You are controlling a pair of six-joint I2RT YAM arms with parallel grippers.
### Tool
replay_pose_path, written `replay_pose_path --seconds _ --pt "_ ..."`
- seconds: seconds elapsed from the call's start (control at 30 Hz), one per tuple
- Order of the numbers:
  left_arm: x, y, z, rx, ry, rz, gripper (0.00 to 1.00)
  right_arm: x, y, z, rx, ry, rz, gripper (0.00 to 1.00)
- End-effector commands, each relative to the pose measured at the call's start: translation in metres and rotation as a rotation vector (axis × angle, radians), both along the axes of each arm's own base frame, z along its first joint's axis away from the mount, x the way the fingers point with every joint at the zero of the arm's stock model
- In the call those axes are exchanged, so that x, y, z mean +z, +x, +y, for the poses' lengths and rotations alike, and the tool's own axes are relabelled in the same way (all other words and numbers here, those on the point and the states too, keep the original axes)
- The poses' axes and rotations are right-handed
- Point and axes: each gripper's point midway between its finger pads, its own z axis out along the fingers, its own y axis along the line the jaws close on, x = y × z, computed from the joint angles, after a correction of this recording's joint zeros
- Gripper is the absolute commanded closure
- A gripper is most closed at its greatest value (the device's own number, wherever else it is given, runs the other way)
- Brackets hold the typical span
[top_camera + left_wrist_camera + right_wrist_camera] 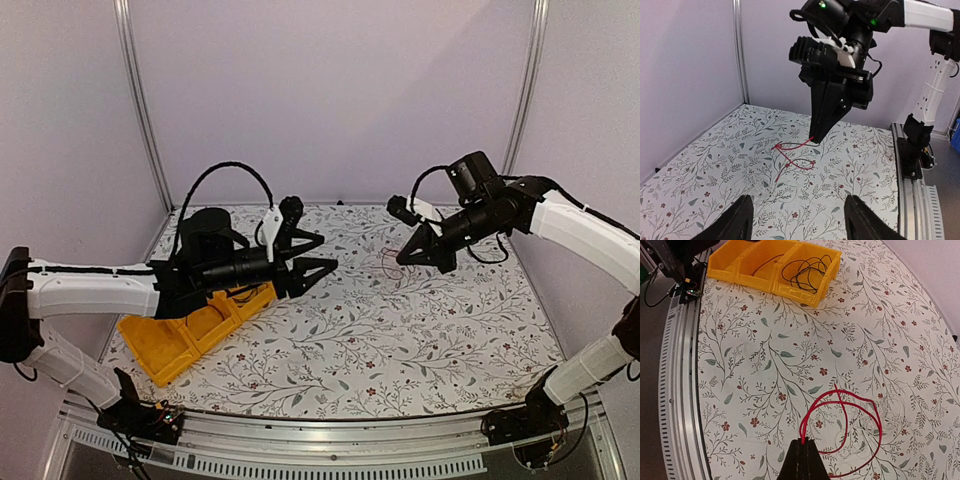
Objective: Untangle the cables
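A red cable (880,429) hangs in loose loops above the flowered table, crossing a faint whitish cable (892,407) beside it. My right gripper (804,442) is shut on one end of the red cable (792,155), its tip well above the table right of centre (402,258). A black cable (805,272) is coiled in one compartment of the yellow bin (812,297), and a dark strand (765,264) lies in the compartment beside it. My left gripper (800,220) hangs open and empty above the table (325,255), short of the red loops.
The yellow bin (165,345) sits at the left of the table, partly under my left arm. A metal rail (320,445) runs along the near edge. Upright posts (140,100) and purple walls close in the back and sides.
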Motion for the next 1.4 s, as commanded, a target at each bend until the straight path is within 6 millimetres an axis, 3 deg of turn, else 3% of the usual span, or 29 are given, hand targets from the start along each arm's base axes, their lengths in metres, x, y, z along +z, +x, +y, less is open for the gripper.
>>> replay_pose_path --seconds 0.0,0.1,0.27,0.5,0.6,0.73,0.9,1.03,1.17,1.27,1.37 --pt "-0.006 -0.012 -0.032 0.046 0.014 -0.147 0.35 0.031 -0.04 0.003 0.125 0.12 0.05 1.0" --pt "-0.018 -0.017 -0.059 0.089 0.029 -0.205 0.34 0.037 -0.048 0.002 0.151 0.14 0.048 1.0" --pt "-0.027 -0.008 -0.088 0.185 0.078 -0.28 0.34 0.035 -0.056 0.001 0.178 0.148 0.067 1.0" --pt "-0.027 0.013 -0.089 0.341 0.085 -0.313 0.34 0.03 -0.067 0.001 0.216 0.167 0.108 1.0" --pt "-0.024 0.008 -0.097 0.295 0.087 -0.354 0.35 0.027 -0.07 0.002 0.228 0.174 0.123 1.0" --pt "-0.023 0.007 -0.111 0.252 0.1 -0.38 0.44 0.025 -0.071 0.004 0.24 0.181 0.139 0.99" --pt "-0.018 -0.001 -0.119 0.192 0.11 -0.431 0.66 0.024 -0.071 0.006 0.249 0.189 0.148 0.99" --pt "-0.013 0.001 -0.111 0.219 0.123 -0.457 1.0 0.019 -0.069 0.006 0.243 0.184 0.141 0.99" --pt "0.004 0.0 -0.092 0.267 0.077 -0.467 1.0 0.007 -0.065 0.008 0.238 0.179 0.152 0.97" --pt "0.012 0.005 -0.078 0.316 0.093 -0.459 1.0 -0.012 -0.052 0.005 0.211 0.163 0.155 0.83" --pt "0.019 0.013 -0.057 0.378 0.114 -0.429 1.0 -0.033 -0.035 -0.003 0.169 0.172 0.176 0.76"
